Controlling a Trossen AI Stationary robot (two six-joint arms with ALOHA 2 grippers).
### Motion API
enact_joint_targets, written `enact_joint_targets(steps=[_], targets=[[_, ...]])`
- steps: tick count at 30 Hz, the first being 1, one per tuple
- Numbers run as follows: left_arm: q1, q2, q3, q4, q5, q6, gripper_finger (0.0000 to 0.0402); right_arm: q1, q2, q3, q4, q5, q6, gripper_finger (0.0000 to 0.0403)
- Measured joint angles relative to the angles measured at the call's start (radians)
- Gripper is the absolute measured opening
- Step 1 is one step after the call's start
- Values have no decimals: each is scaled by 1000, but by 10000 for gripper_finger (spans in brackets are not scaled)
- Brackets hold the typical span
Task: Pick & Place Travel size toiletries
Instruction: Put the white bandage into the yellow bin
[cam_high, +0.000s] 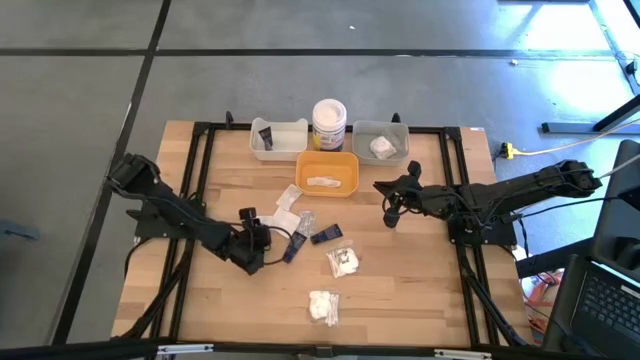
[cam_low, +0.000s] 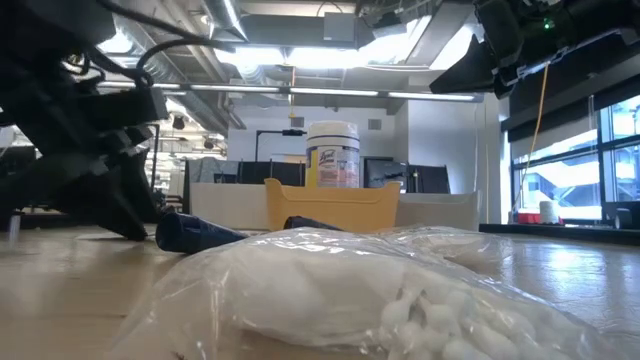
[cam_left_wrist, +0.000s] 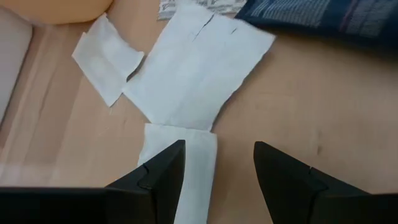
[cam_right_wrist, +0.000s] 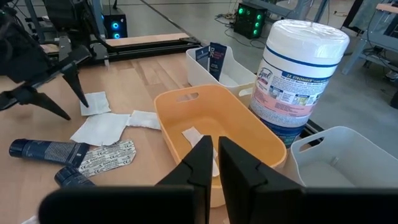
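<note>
Over the white sachets (cam_left_wrist: 186, 81), left claw (cam_left_wrist: 217, 163) wide (empty), right claw (cam_right_wrist: 214, 155) pinched shut, dark tubes (cam_left_wrist: 323, 15) cropped.

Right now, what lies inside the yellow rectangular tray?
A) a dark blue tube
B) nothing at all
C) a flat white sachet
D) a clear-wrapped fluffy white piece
C: a flat white sachet lies on the floor of the yellow rectangular tray; the high view and the right wrist view both show it there alone.
</note>
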Motion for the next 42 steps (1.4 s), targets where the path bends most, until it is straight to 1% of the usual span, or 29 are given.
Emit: enact_joint_targets(steps=[5,12,18,22,29,42], targets=[[10,45,21,1,-13,-17,188,0,0,0,0,0,0,37],[10,100,47,-13,-81,-20,188,0,0,0,0,0,0,48],[11,107,61,-82,-81,-80,188,0,0,0,0,0,0,55],[11,107,61,-115,-81,-123,180,0,0,0,0,-1,0,57],[11,108,59,-111,-75,-130,147,0,0,0,0,-3,0,44],[11,109,58,-113,-57,-144,56,0,0,0,0,-3,0,23]])
